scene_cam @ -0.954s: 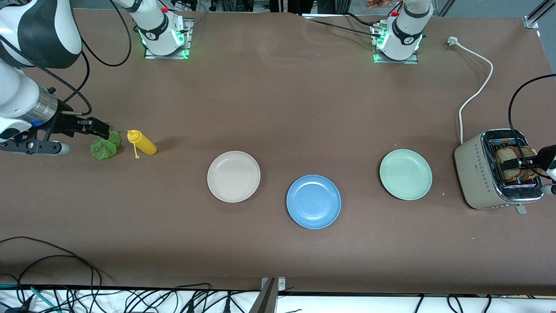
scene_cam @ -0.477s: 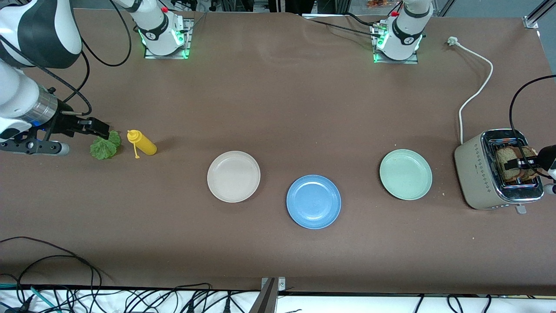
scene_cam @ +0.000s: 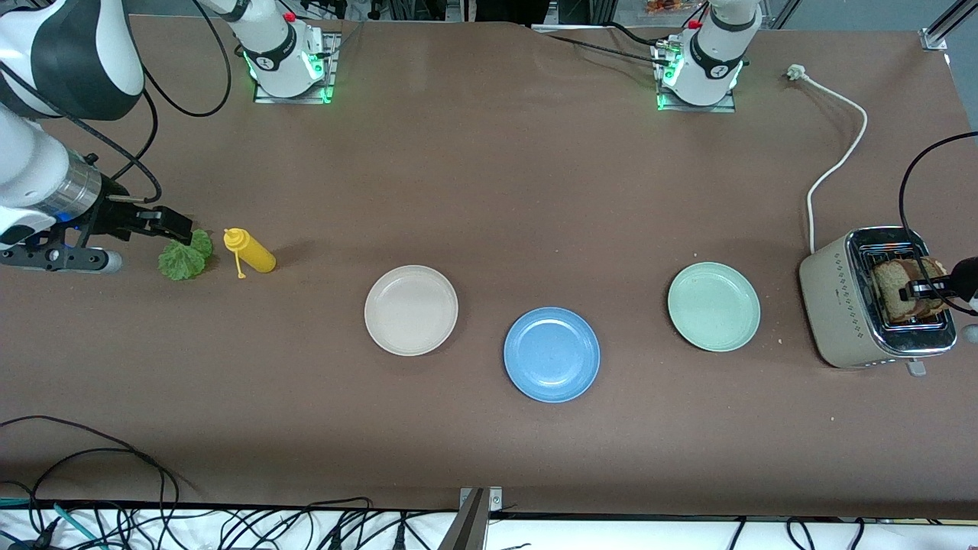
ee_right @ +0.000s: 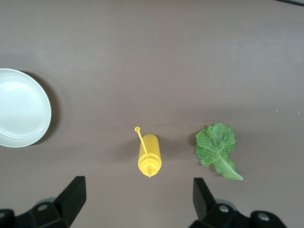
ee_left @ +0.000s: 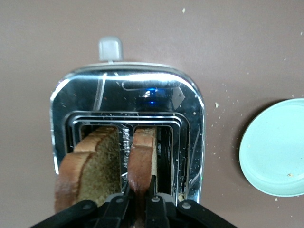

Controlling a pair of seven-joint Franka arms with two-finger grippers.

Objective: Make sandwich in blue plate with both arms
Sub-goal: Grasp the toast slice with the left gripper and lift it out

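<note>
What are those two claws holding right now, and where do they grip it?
The left gripper pinches a bread slice by its top edge in the toaster. The right gripper is open, holding nothing.

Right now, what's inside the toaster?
Two brown bread slices stand in the toaster, one per slot. The left gripper pinches one slice. Their lower halves are hidden down in the slots.

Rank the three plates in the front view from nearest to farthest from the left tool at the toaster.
The left tool is shut on a bread slice in the toaster.
1. Pale green plate, beside the toaster, toward the left arm's end.
2. Blue plate, mid-table, nearest the front camera.
3. Beige plate, toward the right arm's end.
</note>
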